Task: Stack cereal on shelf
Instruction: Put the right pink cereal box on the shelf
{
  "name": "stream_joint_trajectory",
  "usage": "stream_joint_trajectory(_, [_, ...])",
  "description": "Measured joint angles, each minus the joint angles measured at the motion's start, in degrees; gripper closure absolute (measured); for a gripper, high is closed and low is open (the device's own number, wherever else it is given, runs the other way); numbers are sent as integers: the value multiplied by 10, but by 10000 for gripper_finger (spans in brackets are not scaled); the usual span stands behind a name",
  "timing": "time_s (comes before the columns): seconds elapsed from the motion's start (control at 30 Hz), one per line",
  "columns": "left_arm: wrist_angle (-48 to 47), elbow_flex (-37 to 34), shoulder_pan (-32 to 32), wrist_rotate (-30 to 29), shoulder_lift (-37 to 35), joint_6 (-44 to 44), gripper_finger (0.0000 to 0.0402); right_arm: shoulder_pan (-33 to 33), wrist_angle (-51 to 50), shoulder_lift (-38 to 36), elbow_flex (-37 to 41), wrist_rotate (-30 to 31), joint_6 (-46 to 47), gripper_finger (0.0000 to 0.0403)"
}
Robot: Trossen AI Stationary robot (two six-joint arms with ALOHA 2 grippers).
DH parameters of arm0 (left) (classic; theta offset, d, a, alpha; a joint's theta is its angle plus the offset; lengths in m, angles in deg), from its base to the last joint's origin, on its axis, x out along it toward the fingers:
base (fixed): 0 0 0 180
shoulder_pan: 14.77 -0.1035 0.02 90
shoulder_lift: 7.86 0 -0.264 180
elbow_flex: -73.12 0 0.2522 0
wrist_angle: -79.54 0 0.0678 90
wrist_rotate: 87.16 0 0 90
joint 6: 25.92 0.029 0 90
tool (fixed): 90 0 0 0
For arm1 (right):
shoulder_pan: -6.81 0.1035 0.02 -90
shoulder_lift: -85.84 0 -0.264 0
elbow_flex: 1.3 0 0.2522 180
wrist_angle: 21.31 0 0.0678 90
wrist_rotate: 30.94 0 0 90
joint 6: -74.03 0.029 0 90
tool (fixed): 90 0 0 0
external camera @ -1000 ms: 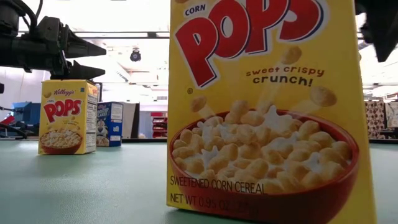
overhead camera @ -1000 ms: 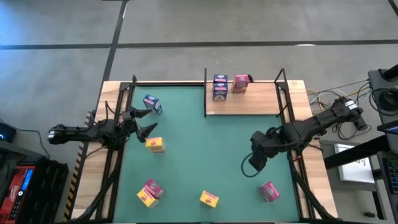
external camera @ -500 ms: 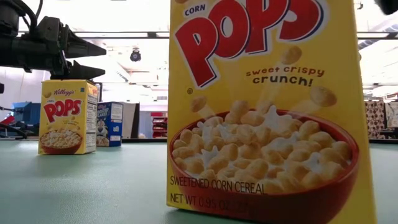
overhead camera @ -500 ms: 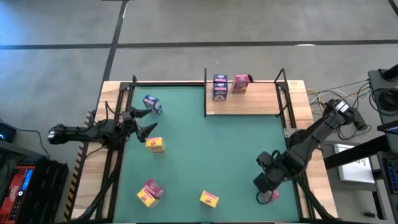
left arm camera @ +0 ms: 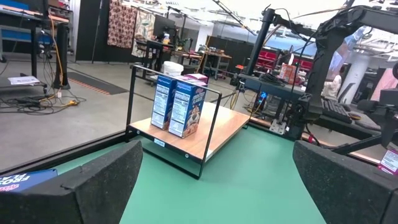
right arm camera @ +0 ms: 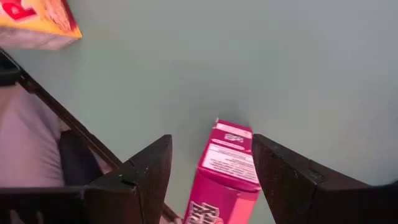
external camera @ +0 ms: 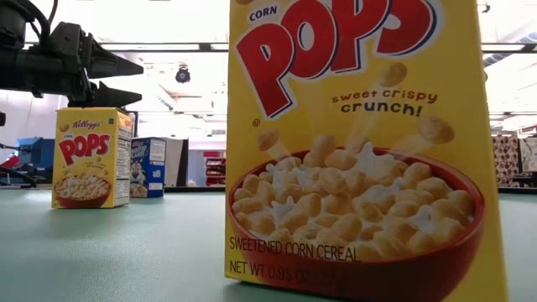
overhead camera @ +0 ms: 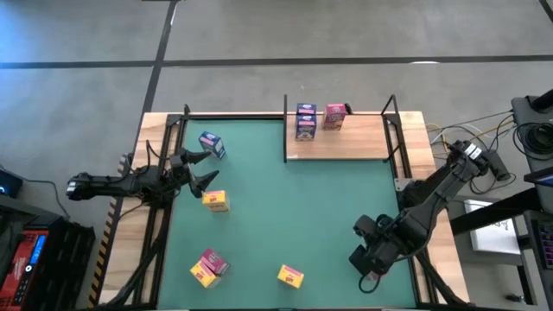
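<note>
My right gripper (overhead camera: pixel 367 262) is open near the table's near right corner, pointing down over a pink cereal box (right arm camera: pixel 227 168). In the right wrist view (right arm camera: pixel 211 140) its two fingers stand on either side of the box, apart from it. The gripper hides the box in the high view. The box lies on the green mat. My left gripper (overhead camera: pixel 200 168) is open and empty at the left, between a blue box (overhead camera: pixel 211 144) and a yellow box (overhead camera: pixel 215 200). The wooden shelf (overhead camera: pixel 354 142) at the far side holds two blue boxes (overhead camera: pixel 305 122) and a pink box (overhead camera: pixel 333 115).
A pink and a yellow box (overhead camera: pixel 207 266) lie together at the near left. Another yellow box (overhead camera: pixel 290 276) stands near the front edge and fills the low view (external camera: pixel 361 151). Black posts (overhead camera: pixel 390 108) stand at the shelf's corners. The mat's middle (overhead camera: pixel 294 199) is bare.
My right gripper has gone from the mat's right middle toward the near edge and down over the pink box, which it now covers in the high view. The box has not moved. The left arm has kept still.
</note>
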Motion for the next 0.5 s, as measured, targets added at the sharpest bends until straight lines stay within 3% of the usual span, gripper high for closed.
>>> stream_joint_trajectory(0.5, [0,0,0,0,0,0,2,0,-11,10,1,-6,39,193])
